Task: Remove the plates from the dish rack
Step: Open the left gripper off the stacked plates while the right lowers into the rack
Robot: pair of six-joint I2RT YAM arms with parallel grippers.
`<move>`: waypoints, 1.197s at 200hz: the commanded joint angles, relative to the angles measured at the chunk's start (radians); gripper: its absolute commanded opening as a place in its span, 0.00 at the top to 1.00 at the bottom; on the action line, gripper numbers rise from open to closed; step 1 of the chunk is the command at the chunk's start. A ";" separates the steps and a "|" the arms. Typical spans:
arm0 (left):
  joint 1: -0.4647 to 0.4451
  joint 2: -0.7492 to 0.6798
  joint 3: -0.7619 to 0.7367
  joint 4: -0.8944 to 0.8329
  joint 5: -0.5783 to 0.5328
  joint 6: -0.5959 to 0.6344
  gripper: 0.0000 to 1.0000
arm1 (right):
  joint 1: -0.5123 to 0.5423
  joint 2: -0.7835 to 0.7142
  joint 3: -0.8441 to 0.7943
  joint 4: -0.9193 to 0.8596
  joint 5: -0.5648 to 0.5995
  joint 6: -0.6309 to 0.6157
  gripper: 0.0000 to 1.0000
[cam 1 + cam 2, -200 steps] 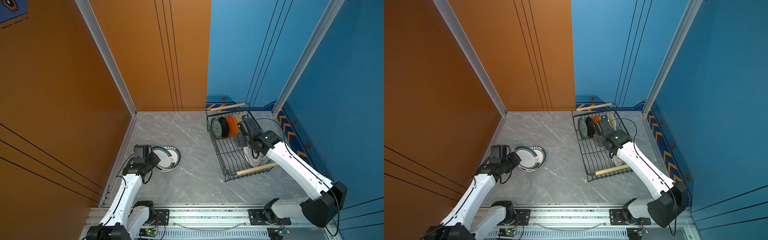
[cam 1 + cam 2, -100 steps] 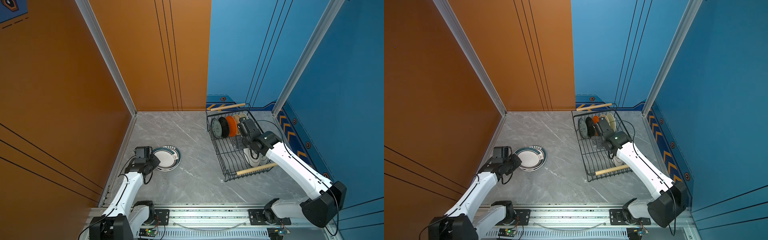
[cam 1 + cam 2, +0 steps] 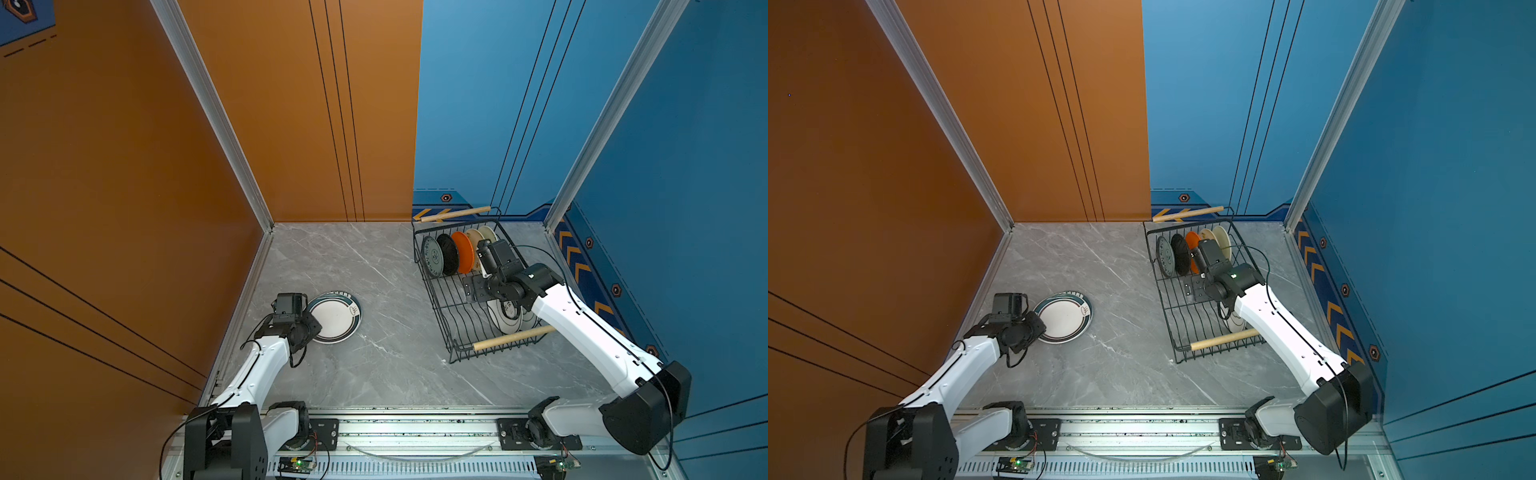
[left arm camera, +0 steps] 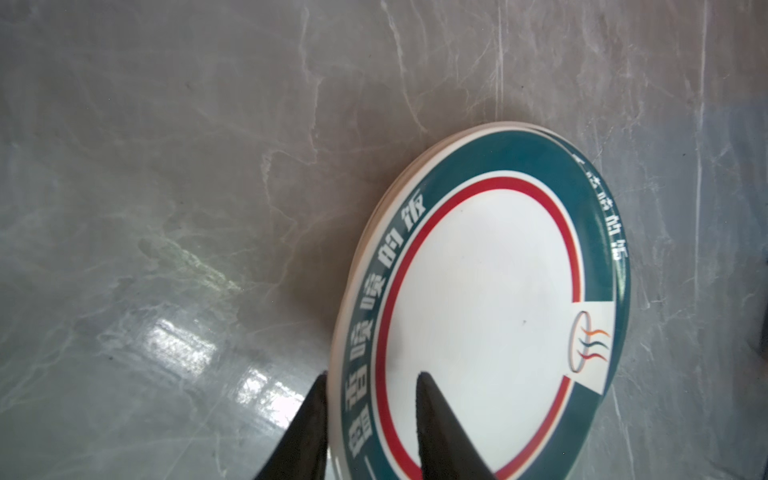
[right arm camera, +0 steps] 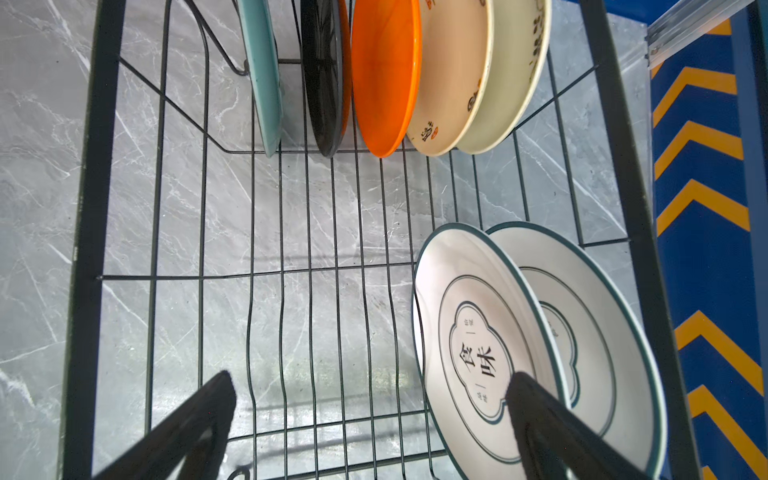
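Observation:
A white plate with a teal rim and red ring (image 4: 478,291) lies flat on the grey table (image 3: 374,374) at the left in both top views (image 3: 337,318) (image 3: 1064,318); more rims show layered under it. My left gripper (image 4: 372,376) (image 3: 306,327) is open, its fingers astride the plate's near rim. The black wire dish rack (image 3: 432,299) (image 3: 1166,316) (image 5: 99,208) holds small teal, black, orange (image 5: 384,75) and cream plates upright at its far end (image 3: 463,251). Two large white plates (image 5: 469,332) (image 3: 505,318) lean at the near end. My right gripper (image 5: 372,382) (image 3: 478,287) hangs open over the rack's bare middle.
Wooden rod handles cross the rack's near end (image 3: 513,337) and far end (image 3: 457,213). An orange wall (image 3: 124,208) runs close beside the left arm. A blue wall with chevrons (image 3: 582,266) stands right of the rack. The arms' rail (image 3: 395,428) lines the front edge.
My left gripper's jaws have parted from the teal-rimmed plate's rim, and the plate now rests on the table. The right arm has barely moved and stays open.

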 commanded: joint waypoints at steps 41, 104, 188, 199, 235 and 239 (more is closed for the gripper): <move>0.004 0.010 0.011 0.030 -0.003 0.016 0.48 | -0.017 -0.007 -0.026 0.001 -0.088 -0.022 0.00; -0.007 -0.019 0.022 0.029 0.028 0.034 0.26 | -0.074 -0.012 -0.057 -0.003 -0.206 -0.037 0.00; -0.181 -0.052 0.144 0.016 0.033 0.076 0.09 | -0.173 -0.085 -0.070 -0.030 -0.197 -0.053 0.00; -0.224 -0.038 0.163 0.024 0.017 0.076 0.08 | -0.187 -0.096 -0.070 -0.035 -0.196 -0.056 0.00; -0.341 0.036 0.230 0.044 -0.018 0.076 0.02 | -0.238 -0.120 -0.088 -0.040 -0.197 -0.066 0.00; -0.352 0.045 0.237 0.044 -0.023 0.076 0.02 | -0.242 -0.120 -0.090 -0.040 -0.198 -0.066 0.00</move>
